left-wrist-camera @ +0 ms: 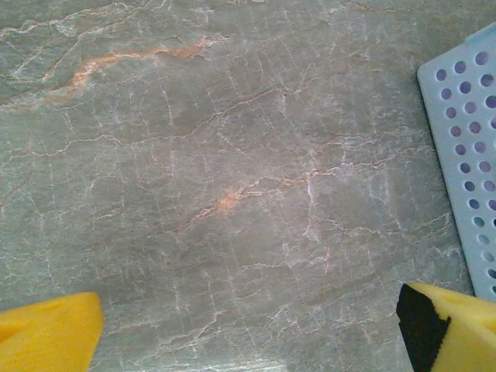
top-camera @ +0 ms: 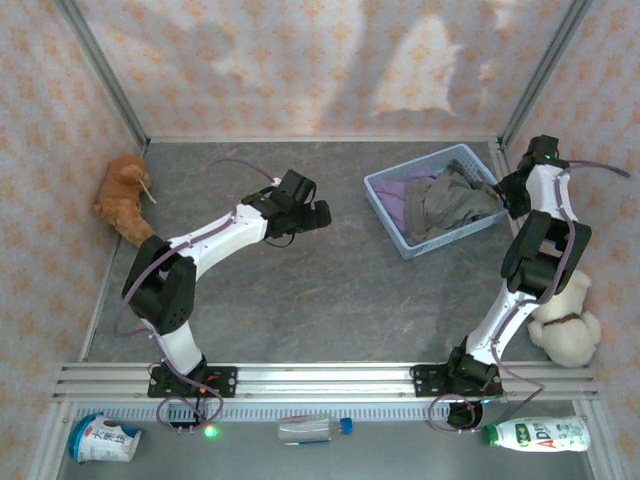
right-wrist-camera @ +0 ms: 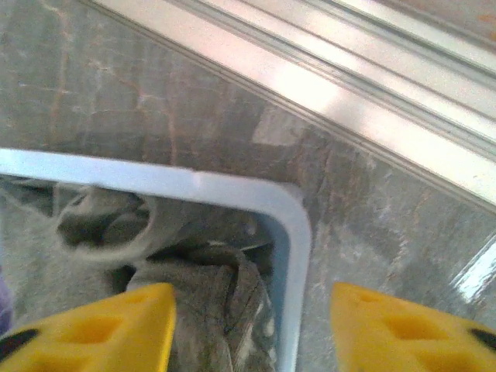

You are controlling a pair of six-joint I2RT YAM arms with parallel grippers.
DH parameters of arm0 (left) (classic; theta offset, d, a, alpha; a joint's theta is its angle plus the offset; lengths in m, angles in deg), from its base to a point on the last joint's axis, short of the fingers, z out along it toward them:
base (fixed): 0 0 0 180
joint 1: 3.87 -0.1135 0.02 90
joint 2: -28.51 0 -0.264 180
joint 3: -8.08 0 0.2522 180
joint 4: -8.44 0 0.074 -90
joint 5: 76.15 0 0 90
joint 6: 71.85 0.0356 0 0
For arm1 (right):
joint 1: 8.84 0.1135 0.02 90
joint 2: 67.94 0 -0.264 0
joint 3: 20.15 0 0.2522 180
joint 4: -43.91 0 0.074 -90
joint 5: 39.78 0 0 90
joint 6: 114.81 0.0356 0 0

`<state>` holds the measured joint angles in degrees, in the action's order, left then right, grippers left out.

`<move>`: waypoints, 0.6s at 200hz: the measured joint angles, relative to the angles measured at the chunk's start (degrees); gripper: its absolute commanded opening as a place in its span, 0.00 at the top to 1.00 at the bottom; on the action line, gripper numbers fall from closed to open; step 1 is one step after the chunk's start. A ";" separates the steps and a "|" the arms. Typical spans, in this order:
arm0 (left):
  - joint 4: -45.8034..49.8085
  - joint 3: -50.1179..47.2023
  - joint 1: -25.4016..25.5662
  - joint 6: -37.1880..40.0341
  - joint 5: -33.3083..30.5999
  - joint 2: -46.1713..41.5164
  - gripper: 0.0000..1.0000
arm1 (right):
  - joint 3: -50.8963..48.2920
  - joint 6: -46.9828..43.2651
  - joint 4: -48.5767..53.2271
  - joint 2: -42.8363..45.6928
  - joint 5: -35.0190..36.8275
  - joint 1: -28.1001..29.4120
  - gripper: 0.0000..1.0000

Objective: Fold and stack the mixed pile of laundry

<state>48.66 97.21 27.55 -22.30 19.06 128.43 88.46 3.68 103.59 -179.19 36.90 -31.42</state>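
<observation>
We note the left gripper (top-camera: 318, 212) over bare table (top-camera: 300, 300), jaws spread wide and holding nothing. Its yellow fingers (left-wrist-camera: 46, 333) frame marbled surface beside the light blue basket (top-camera: 450, 241). The right gripper (right-wrist-camera: 252, 325) hangs at a basket corner, jaws parted astride the rim (right-wrist-camera: 298, 256), nothing clasped. The grey-brown trouser piece (top-camera: 450, 205) lies crumpled in the basket over the lavender shirt (top-camera: 398, 195); we cannot tell whether a finger touches the cloth.

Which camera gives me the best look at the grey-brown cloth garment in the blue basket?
Top external: the whole grey-brown cloth garment lies draped in the light blue plastic basket. Right wrist has a close fold of it by the rim.
</observation>
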 measured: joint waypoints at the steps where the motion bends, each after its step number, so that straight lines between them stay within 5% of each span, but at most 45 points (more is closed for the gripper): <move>1: 0.00 0.00 0.00 0.00 -0.02 0.00 0.01 | -0.20 -0.28 -0.11 0.22 -0.15 0.04 0.34; 60: -0.11 -0.04 0.00 -0.02 0.44 -0.02 0.01 | -9.03 -5.07 0.13 13.07 -3.69 11.76 0.30; 92: -1.09 0.02 0.00 0.00 2.67 0.00 0.01 | -10.12 -4.46 -0.94 12.98 -4.72 16.31 0.22; 120: -1.99 0.26 0.00 -0.02 3.87 0.00 0.01 | -10.10 -2.54 -3.32 8.50 -4.48 16.31 0.27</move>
<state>46.67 97.47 27.55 -22.32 22.93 128.43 78.36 1.15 100.26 -170.68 32.42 -15.12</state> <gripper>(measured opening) 0.989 0.771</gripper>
